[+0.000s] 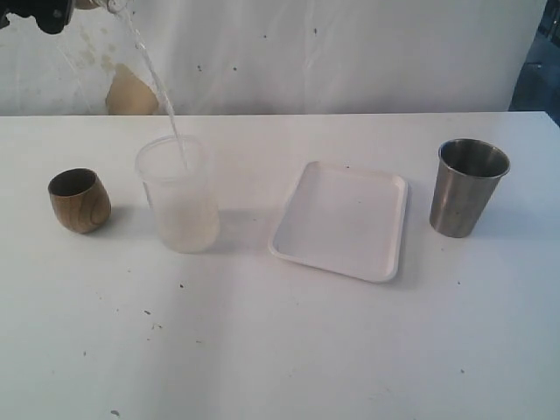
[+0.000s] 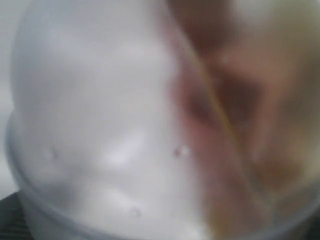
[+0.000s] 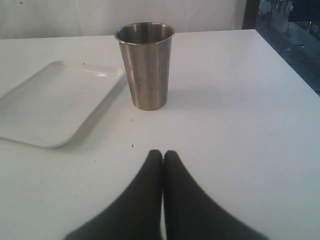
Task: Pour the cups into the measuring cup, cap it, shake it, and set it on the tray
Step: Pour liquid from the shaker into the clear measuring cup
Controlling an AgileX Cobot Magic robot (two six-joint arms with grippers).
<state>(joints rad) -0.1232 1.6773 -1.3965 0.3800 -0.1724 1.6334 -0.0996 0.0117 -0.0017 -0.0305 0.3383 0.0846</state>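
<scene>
A small brown wooden cup [image 1: 80, 200] stands at the left of the table. Beside it a frosted, unmarked plastic cup [image 1: 178, 194] takes a thin stream of water [image 1: 162, 92] falling from the top left corner. There a dark part of my left arm [image 1: 39, 13] shows next to a clear vessel [image 2: 110, 130], which fills the left wrist view as a blur. No printed scale shows on it, and my left fingers are mostly hidden. The steel tumbler [image 1: 467, 187] [image 3: 146, 65] stands upright right of the white tray [image 1: 341, 219] [image 3: 55, 102]. My right gripper [image 3: 162, 153] is shut and empty, short of the tumbler.
A white backdrop with a tan patch [image 1: 131, 92] hangs behind the table. Something skin-coloured [image 2: 240, 115] shows through the clear vessel. The table's right edge [image 3: 295, 65] lies beyond the tumbler.
</scene>
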